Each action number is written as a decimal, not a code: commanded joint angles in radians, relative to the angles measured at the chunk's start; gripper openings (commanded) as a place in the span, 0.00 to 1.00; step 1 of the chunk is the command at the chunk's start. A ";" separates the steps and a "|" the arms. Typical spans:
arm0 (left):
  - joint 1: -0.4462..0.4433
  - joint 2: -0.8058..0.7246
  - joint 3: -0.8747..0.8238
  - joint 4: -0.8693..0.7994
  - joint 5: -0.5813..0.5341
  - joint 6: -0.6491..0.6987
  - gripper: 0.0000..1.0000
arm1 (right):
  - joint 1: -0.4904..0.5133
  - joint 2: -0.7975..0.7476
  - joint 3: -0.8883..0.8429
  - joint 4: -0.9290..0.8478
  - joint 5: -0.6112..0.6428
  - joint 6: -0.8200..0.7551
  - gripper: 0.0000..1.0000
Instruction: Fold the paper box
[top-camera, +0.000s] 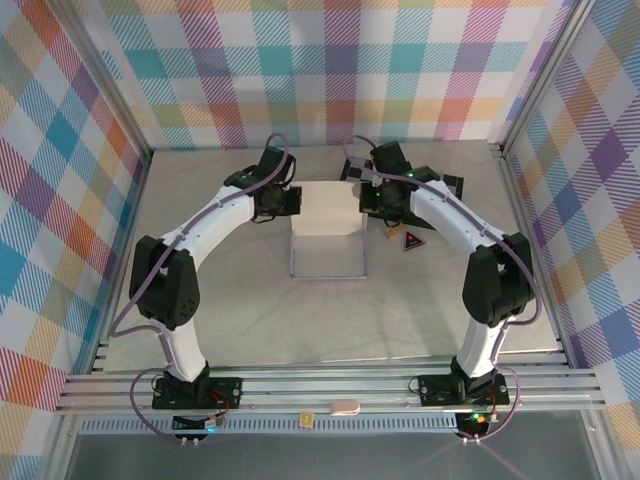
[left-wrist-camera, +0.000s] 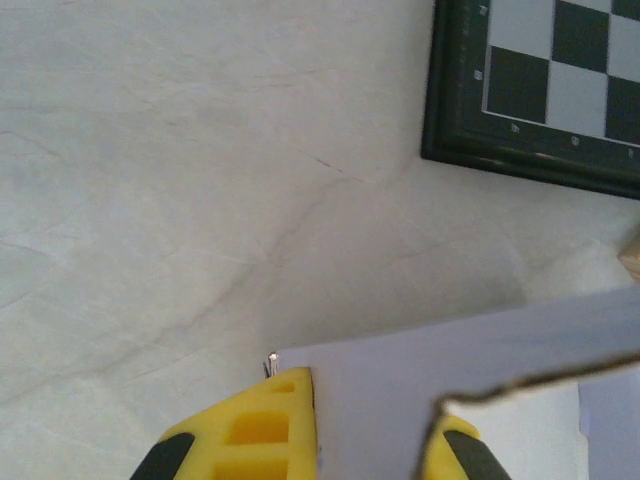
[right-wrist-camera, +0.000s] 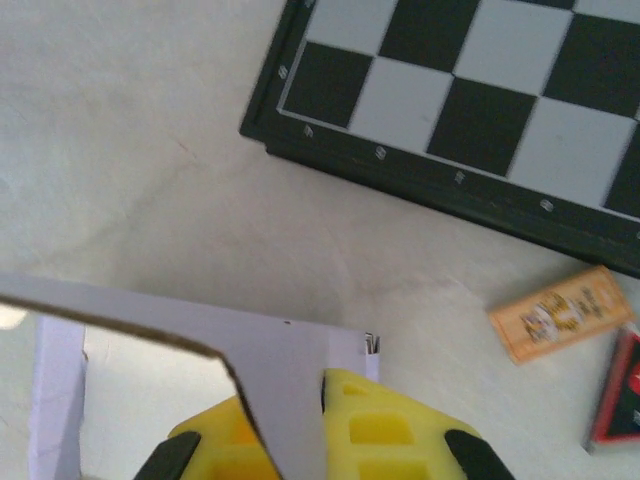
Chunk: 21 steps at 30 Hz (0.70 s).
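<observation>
Centre frame in the top view, the paper box (top-camera: 327, 245) looks light, thin and easily creased, best taken by its flap edges, where the left gripper (left-wrist-camera: 370, 412) and right gripper (right-wrist-camera: 290, 402) each clench a raised lavender wall.

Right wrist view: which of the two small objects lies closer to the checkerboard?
The orange packet; the red-and-black one lies farther from the checkerboard.

Item 1, left arm (top-camera: 215, 215): I see it arched forward and inward, left gripper (left-wrist-camera: 370, 410) pinched tight on the paper box (left-wrist-camera: 480, 350).
Item 2, right arm (top-camera: 450, 215): mirrored arch, right gripper (right-wrist-camera: 295, 400) likewise pinched tight on it.
</observation>
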 joint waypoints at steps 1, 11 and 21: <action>0.045 -0.069 -0.059 0.103 0.005 -0.080 0.00 | 0.029 0.024 -0.014 0.165 0.003 0.088 0.00; 0.093 -0.226 -0.431 0.571 0.045 -0.106 0.00 | 0.074 -0.017 -0.263 0.651 -0.024 0.071 0.00; 0.092 -0.301 -0.615 0.792 0.045 -0.176 0.00 | 0.105 -0.007 -0.344 0.764 -0.021 0.048 0.00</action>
